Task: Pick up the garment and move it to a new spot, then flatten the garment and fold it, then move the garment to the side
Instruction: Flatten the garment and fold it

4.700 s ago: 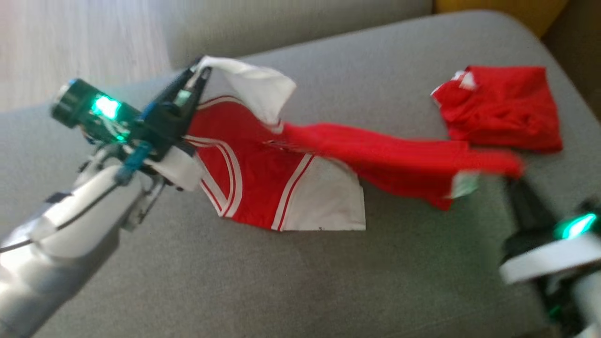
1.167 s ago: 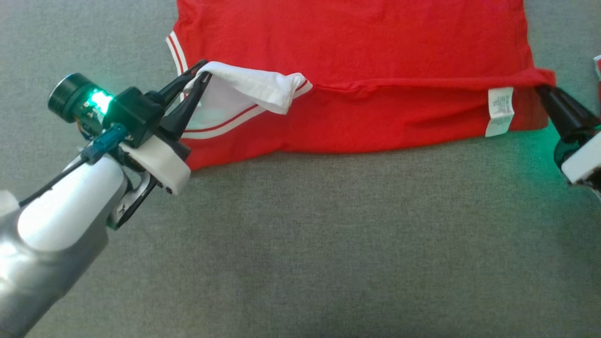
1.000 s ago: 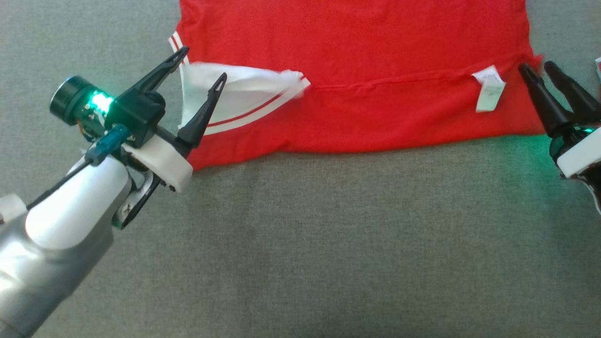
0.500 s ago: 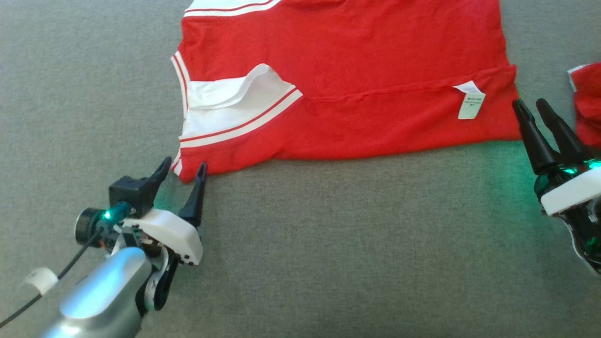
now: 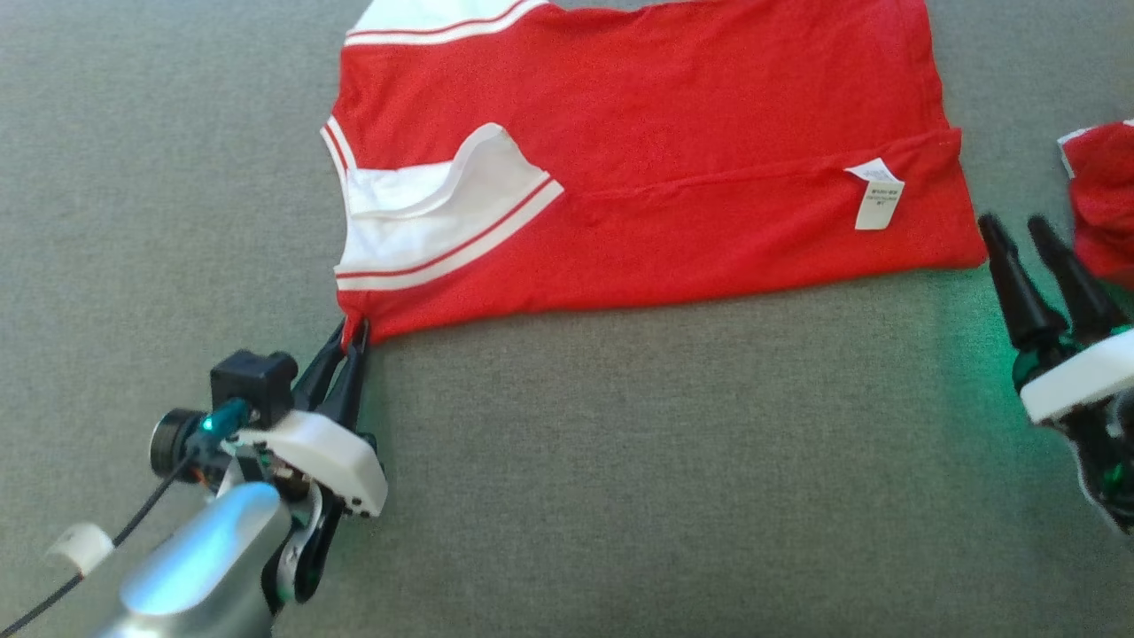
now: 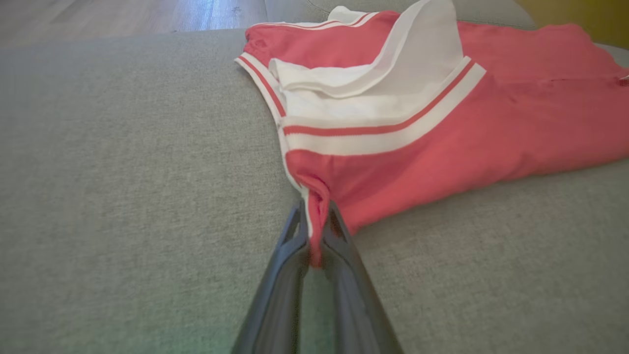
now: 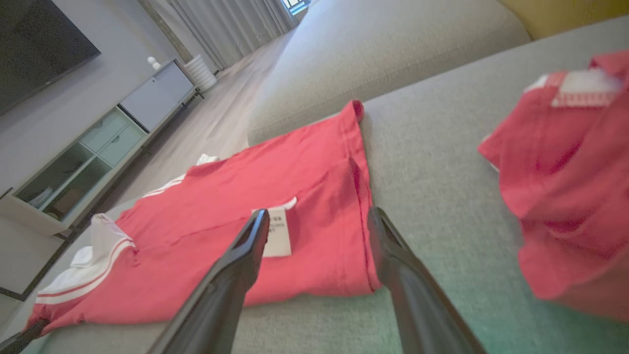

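Sofa point(image 5: 620, 496): soft grey cloth; I judge that dragging across it could bunch the fabric.
Garment point(image 5: 673, 115): lies spread on the sofa; pulled by one corner only, it may skew.
Red pile point(image 5: 1103, 204): near my right tool, easy to snag by mistake.
Left tool point(image 5: 352, 330): pinched on the garment's near left corner; a thin bite that may slip.
Right tool point(image 5: 1013, 223): fingers apart, just beside the right hem, holding nothing.

The shirt point(image 5: 673, 151) is bright red, its sleeves point(image 5: 425, 221) white, edged with thin red and white stripes; its care label point(image 5: 875, 195) is white with dark print. Under the shirt the sofa cushion point(image 5: 620, 487) is flecked grey. Right of the shirt, another garment point(image 5: 1103, 204) is red with white.
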You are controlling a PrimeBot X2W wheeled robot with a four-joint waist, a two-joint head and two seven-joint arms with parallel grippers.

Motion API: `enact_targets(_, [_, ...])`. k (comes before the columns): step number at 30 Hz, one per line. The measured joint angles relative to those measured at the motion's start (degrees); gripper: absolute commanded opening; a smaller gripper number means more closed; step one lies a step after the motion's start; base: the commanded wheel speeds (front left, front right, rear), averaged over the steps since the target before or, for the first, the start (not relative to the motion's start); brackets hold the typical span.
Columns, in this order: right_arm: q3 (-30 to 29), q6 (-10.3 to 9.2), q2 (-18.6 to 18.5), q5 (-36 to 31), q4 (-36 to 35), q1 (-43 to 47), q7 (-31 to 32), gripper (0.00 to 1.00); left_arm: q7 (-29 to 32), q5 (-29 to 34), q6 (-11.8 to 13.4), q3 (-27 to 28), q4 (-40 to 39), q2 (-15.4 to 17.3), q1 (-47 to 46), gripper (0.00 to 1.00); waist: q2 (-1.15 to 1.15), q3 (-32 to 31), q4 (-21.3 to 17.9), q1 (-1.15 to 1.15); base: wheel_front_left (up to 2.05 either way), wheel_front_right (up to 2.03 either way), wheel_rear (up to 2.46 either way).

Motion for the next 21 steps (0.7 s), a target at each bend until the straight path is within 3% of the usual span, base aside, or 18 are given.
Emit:
enact_targets(14, [-0.3, 0.00, 7.3, -2.6, 16.2, -4.4, 8.0, 1.00, -0.5, 0.7, 1.1, -0.2, -4.9, 2.5, 2.0, 0.00, 0.00, -0.5, 2.2, 0.00, 0.00, 0.00, 0.00])
enact_targets(15, [-0.5, 0.00, 7.7, -2.9, 17.0, -5.2, 8.3, 0.87, -0.5, 0.8, 1.1, -0.2, -5.0, 2.5, 2.0, 0.00, 0.00, -0.3, 2.3, 0.00, 0.00, 0.00, 0.00])
enact_targets(17, [-0.6, 0.00, 8.3, -2.9, 18.3, -6.4, 9.2, 0.02, -0.4, 0.9, 1.1, -0.3, -5.2, 2.4, 1.9, 0.00, 0.00, -0.1, 2.5, 0.00, 0.00, 0.00, 0.00])
enact_targets(21, [-0.8, 0.00, 8.3, -3.0, 19.7, -6.6, 10.7, 0.00, -0.4, 1.2, 1.0, -0.9, -5.1, 2.3, 1.9, 0.00, 0.00, -0.4, 3.1, 0.00, 0.00, 0.00, 0.00])
